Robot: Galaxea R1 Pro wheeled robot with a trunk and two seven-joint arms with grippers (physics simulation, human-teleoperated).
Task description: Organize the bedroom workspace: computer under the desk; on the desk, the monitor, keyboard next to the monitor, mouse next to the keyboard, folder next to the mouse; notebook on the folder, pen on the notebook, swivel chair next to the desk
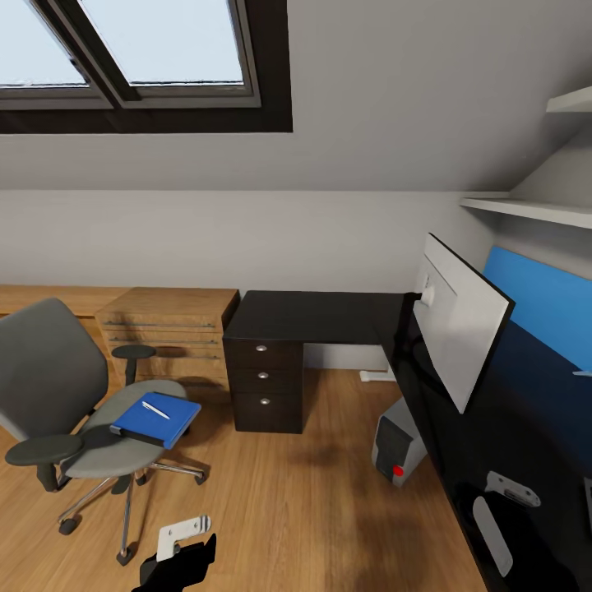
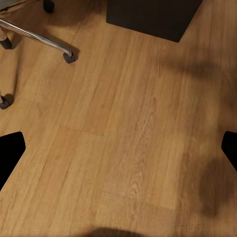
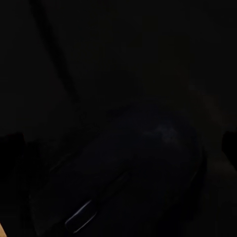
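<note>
Folder (image 1: 156,418) lies flat on the seat of the swivel chair (image 1: 49,386), bright blue, with the whitish pen (image 1: 155,409) resting on top of it and a dark edge showing under its near side, which may be the notebook though that cannot be told. Left gripper (image 2: 118,150) hangs low over the bare wooden floor (image 2: 128,138), its two black fingertips (image 2: 11,150) spread wide at opposite edges of the wrist view with nothing between them; it holds and touches nothing. Chrome legs and casters of the chair base (image 2: 69,57) lie near it, and a corner of the dark drawer pedestal (image 2: 153,17) sits beyond. In the head view the left arm's end (image 1: 182,547) shows near the bottom, between the chair and the desk. Right gripper (image 3: 118,143) hovers over the black top of the desk (image 1: 329,316); its wrist view is very dark, with a rounded dark shape below it, and how far its fingers are open cannot be told. The monitor (image 1: 460,321) stands on the desk with its pale back toward the camera, before the blue back panel (image 1: 538,300). The computer (image 1: 397,448) stands on the floor beside the desk's edge, with a red spot on its front. A light wooden drawer unit (image 1: 168,329) stands against the wall behind the chair
</note>
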